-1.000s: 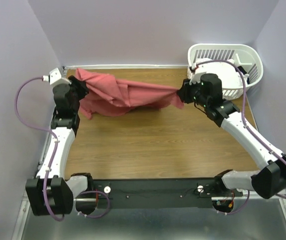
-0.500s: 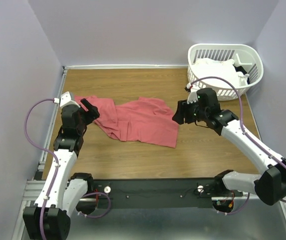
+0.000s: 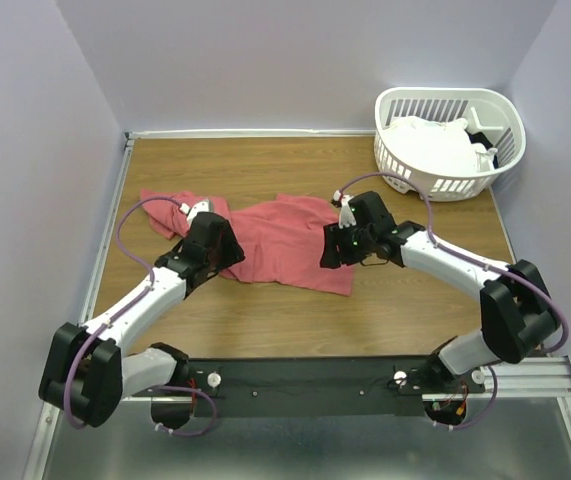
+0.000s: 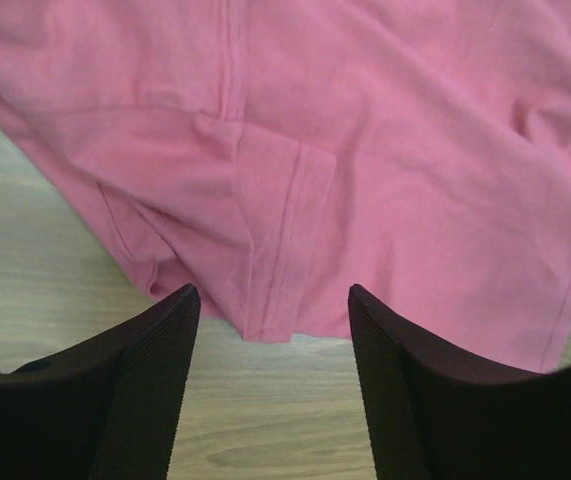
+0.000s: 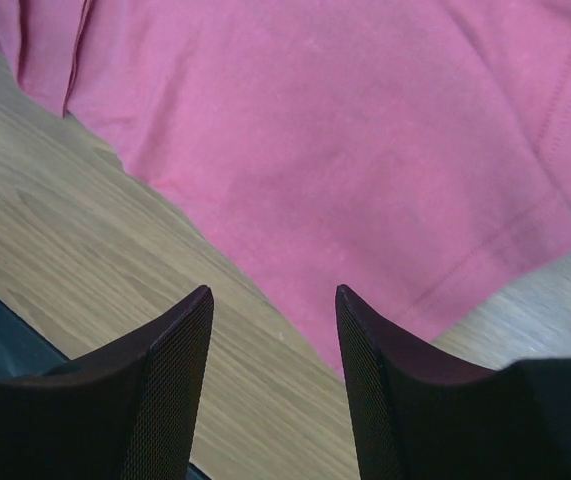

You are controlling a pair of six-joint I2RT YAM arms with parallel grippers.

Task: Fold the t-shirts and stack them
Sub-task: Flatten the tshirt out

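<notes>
The coral-red t-shirt (image 3: 280, 240) lies loosely spread and wrinkled on the wooden table. My left gripper (image 3: 227, 252) is open and empty over the shirt's left part; in the left wrist view the shirt (image 4: 365, 150) shows a folded sleeve hem just beyond my left gripper (image 4: 270, 320). My right gripper (image 3: 333, 247) is open and empty over the shirt's right edge; in the right wrist view the shirt (image 5: 365, 130) fills the top and my right gripper (image 5: 270, 320) hovers over its hem and bare wood. White t-shirts (image 3: 433, 143) lie in the basket.
The white slatted laundry basket (image 3: 493, 110) stands at the table's back right corner. Purple walls close in the back and both sides. A black rail (image 3: 305, 375) with the arm bases runs along the near edge.
One second ago both grippers held the red shirt stretched in the air at the back. They lowered it, let go, and both arms moved inward over the shirt lying on the table.
</notes>
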